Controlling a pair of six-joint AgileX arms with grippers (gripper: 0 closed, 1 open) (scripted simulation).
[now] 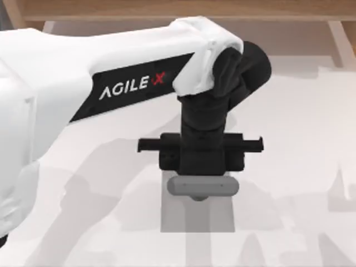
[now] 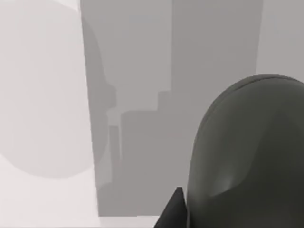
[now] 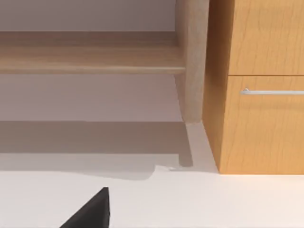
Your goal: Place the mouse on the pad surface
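- One arm is at work: the white AgileX left arm reaches in from the top view's left side and across the middle of the pale table (image 1: 289, 167), its black wrist pointing down over the pad.
- Left gripper (image 1: 199, 192), black, with a longer grey rounded bar across its lower end, hangs above the upper edge of the flat, thin, mid-grey rectangular pad (image 1: 197, 217).
- Just under that bar a small rounded grey bump shows, which appears to be the small smooth grey oval mouse (image 1: 198, 197); it lies over the upper part of the pad.
- From the left wrist view the mouse (image 2: 249, 156) looms large and dark grey close to the camera, with the pad (image 2: 142, 95) spread beneath and beyond it.
- A black fingertip (image 2: 173, 211) of the left gripper shows right against the side of the mouse, so the left gripper appears to be clamped on it.
- Whether the mouse touches the pad or hangs just above it I cannot tell.
- Soft grey shadows of the arm fall across the table and the pad.
- From the right wrist view a black corner of the right gripper (image 3: 90, 211) shows above the pale table surface (image 3: 213, 199), facing a light wooden cabinet (image 3: 261, 118) with a metal drawer handle (image 3: 273, 91) and a wooden shelf (image 3: 90, 61); whether its fingers are apart or together I cannot tell.
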